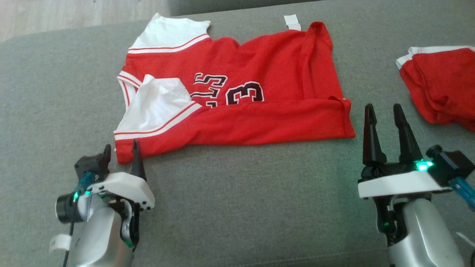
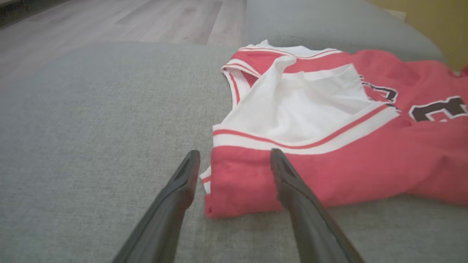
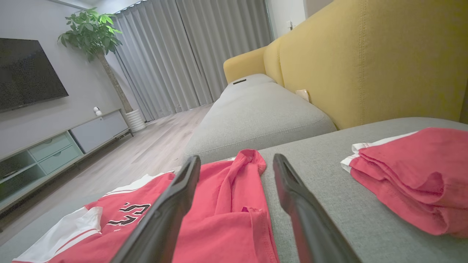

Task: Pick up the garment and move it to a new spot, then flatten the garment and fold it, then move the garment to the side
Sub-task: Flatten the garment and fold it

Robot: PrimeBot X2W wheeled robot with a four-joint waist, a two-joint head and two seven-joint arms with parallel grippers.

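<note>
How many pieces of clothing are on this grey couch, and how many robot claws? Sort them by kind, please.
Spread-out red-and-white jersey: 1
Bundled red garment: 1
Grippers: 2, the left gripper and the right gripper
Total: 4

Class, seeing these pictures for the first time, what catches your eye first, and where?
A red-and-white fabric jersey with dark numbers lies half-folded on the grey sofa cushion. A bunched red cloth sits to its right. The left claw and right claw, both open, flank its near edge.
</note>
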